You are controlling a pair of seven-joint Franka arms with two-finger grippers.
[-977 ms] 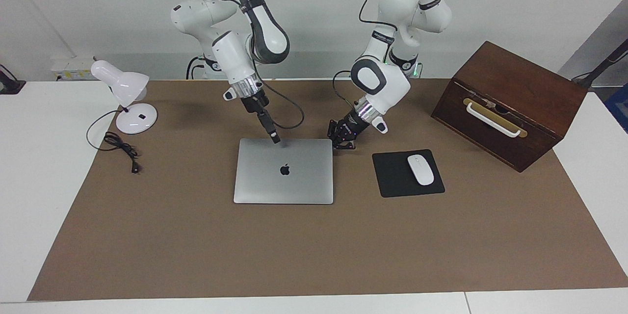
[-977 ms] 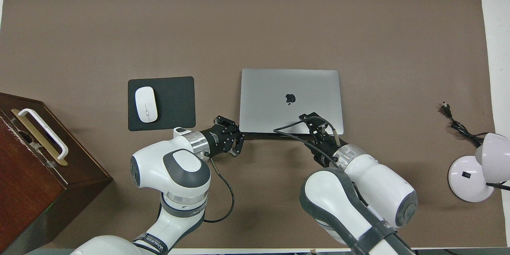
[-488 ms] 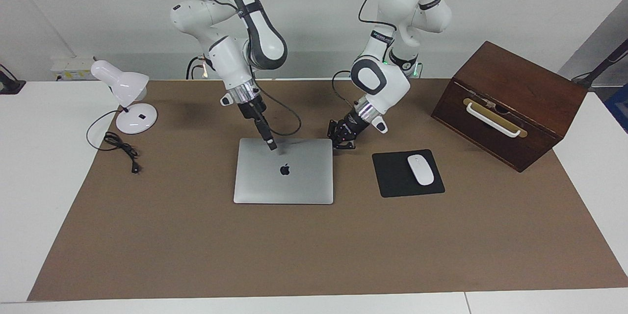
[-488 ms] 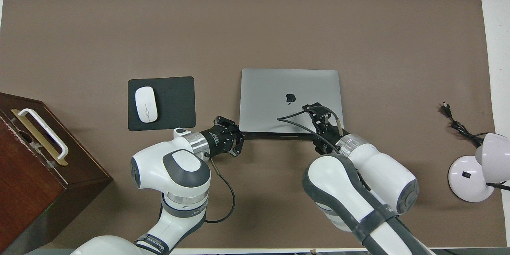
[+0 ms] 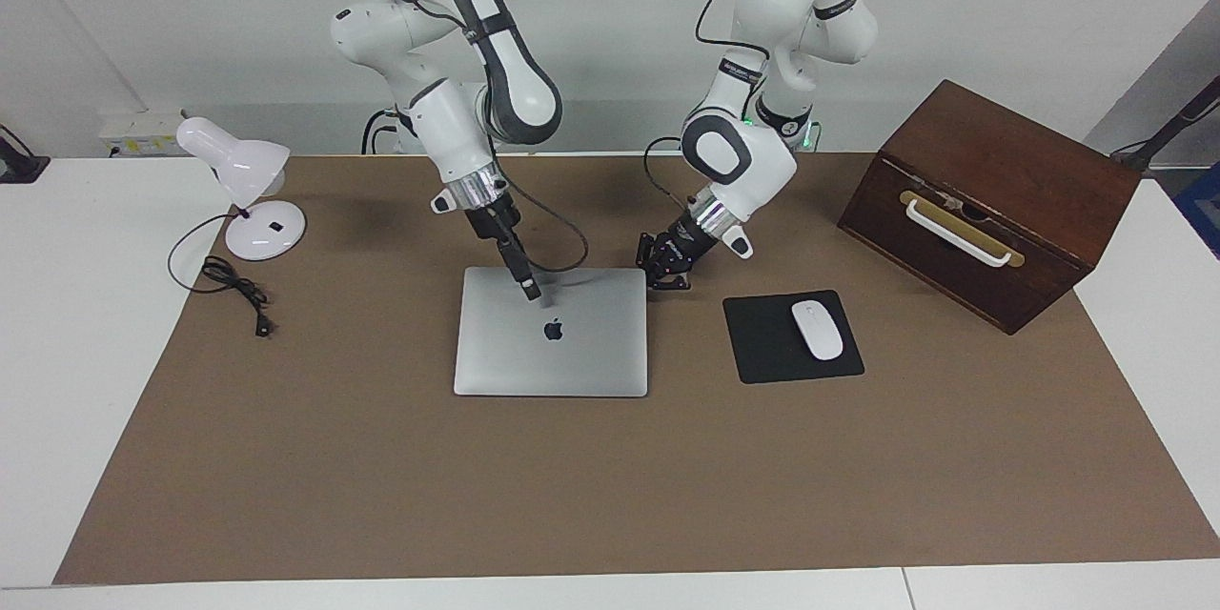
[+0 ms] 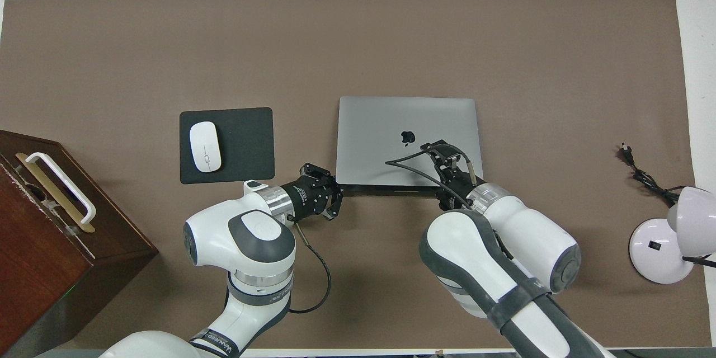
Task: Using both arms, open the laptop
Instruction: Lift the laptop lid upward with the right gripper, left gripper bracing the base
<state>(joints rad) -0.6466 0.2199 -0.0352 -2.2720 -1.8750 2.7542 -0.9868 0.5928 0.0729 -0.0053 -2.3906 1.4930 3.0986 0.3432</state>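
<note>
The left gripper's (image 5: pixel 667 278) jaws are closed on nothing, its fingertips together just beside the corner of the laptop (image 5: pixel 552 334) that lies nearest the robots at the left arm's end, low at the brown mat (image 5: pixel 610 477). The right gripper (image 5: pixel 532 291) is over the lid near the edge nearest the robots, its fingers pointing steeply down with the tip at or just above the lid; whether its jaws are open or closed I cannot tell. There is one laptop, silver-grey with a dark apple logo, lying with its lid partly raised, about the middle of the mat; in the overhead view its edge nearest the robots is partly covered by the right gripper (image 6: pixel 447 159) while the left gripper (image 6: pixel 330 198) sits at its corner. Two white arms come in, one to each of those points. Toward the left arm's end lie one black mouse pad (image 5: pixel 791 336) with one white mouse (image 5: pixel 818 330) on it, and one dark wooden box (image 5: pixel 991 200) with a white handle stands farther along that way. Toward the right arm's end stands one white desk lamp (image 5: pixel 243 186), its black cord (image 5: pixel 233 291) coiled on the mat beside it.
</note>
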